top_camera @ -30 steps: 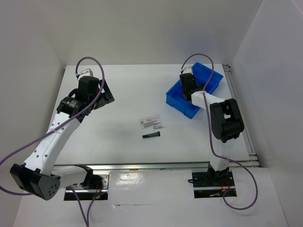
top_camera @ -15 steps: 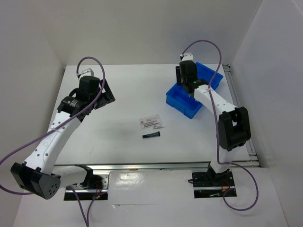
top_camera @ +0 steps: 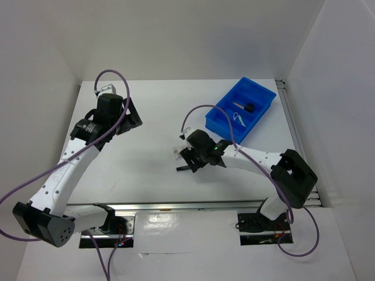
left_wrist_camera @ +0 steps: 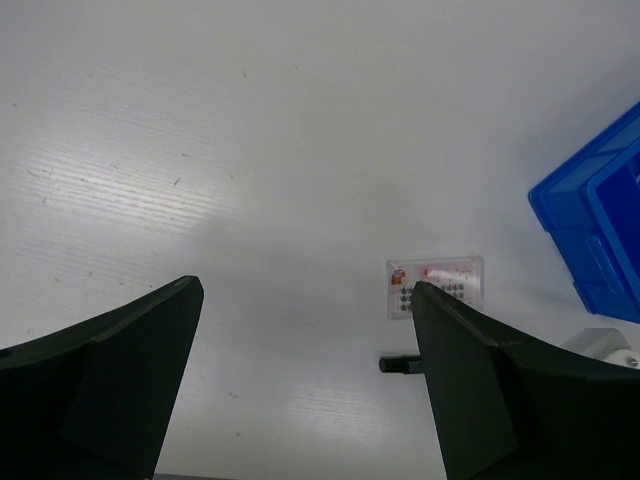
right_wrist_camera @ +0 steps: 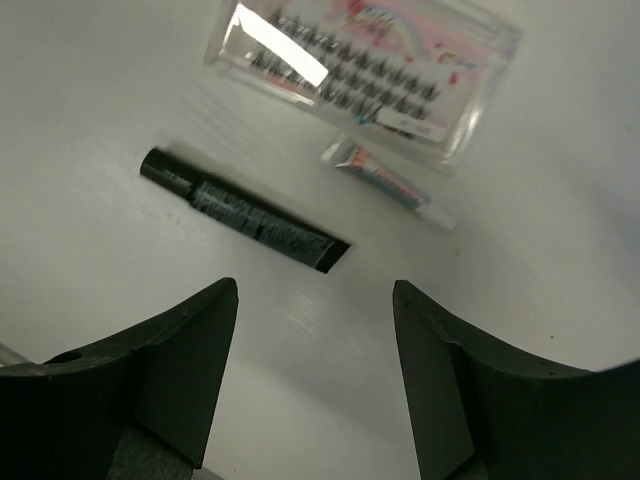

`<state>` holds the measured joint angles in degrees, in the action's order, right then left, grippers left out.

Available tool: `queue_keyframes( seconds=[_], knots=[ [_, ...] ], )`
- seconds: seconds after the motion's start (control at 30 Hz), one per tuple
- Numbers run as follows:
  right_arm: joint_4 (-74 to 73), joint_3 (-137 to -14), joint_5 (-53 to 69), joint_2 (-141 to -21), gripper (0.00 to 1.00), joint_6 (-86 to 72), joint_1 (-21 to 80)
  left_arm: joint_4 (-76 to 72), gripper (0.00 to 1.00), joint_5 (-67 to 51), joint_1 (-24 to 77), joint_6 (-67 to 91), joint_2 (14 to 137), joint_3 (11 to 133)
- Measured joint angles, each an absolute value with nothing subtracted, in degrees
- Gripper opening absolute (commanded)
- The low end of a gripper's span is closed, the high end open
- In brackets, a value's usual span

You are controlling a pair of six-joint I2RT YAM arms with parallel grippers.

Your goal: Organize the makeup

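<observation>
Right wrist view showed my right gripper spread wide, the slim black tube lying just ahead of it and the printed packet beyond. My left gripper gaped too.

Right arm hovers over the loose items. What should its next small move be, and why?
Probably lower the open right gripper onto the black tube and close: the tube lies flat on the table just beyond its open jaws, outside the blue bin.
</observation>
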<state>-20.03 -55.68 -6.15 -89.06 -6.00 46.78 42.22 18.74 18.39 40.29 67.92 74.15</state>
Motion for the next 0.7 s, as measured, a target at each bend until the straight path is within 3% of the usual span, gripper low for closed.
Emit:
queue_keyframes(
  seconds=[0.43, 0.7],
  knots=[
    [-17.4, -56.3, -5.5, -94.4, 0.71, 3.3, 54.2, 42.4, 1.00, 17.6, 18.4, 40.4, 67.3, 74.1],
    [-13.7, -56.3, -8.2, -96.0, 0.63, 4.6, 54.7, 42.4, 1.00, 17.1, 18.4, 40.5, 67.2, 74.1]
  ],
)
